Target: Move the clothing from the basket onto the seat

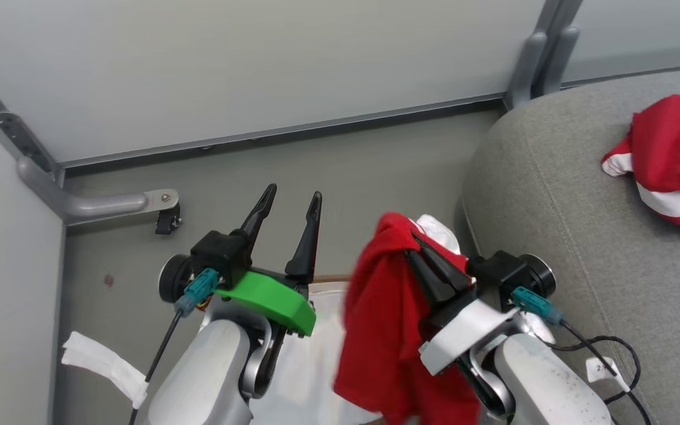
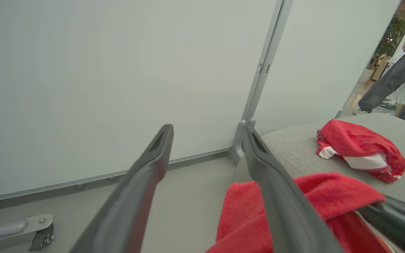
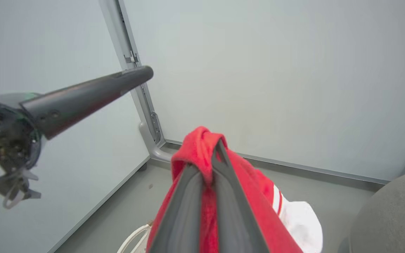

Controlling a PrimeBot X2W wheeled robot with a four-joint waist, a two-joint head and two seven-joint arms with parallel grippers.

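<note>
One red garment (image 1: 387, 330) hangs clamped in the right pincer (image 1: 415, 243). A second garment (image 1: 670, 153) lies on the seat (image 1: 552, 236). The left pincer (image 1: 293, 193) gapes apart.

the left tool (image 1: 293, 192) has two long, dark, tapering fingers (image 1: 307, 236) rising from a black block, with a bright green plastic bracket (image 1: 269, 298) curving beneath it. a left teal connector (image 1: 197, 289) plugs in at its side, and a thin left black cable (image 1: 161, 349) trails from it. the left forearm (image 1: 204, 372) is smooth and pale grey. the right tool (image 1: 414, 242) has the same dark fingers above a white bracket (image 1: 464, 330), beside a round black wrist joint (image 1: 538, 273). a right teal connector (image 1: 532, 304) leads into a looping right black cable (image 1: 614, 338). the pale right forearm (image 1: 552, 378) is flecked with dark specks, and a small white label (image 1: 601, 369) sits by the cable.
</note>
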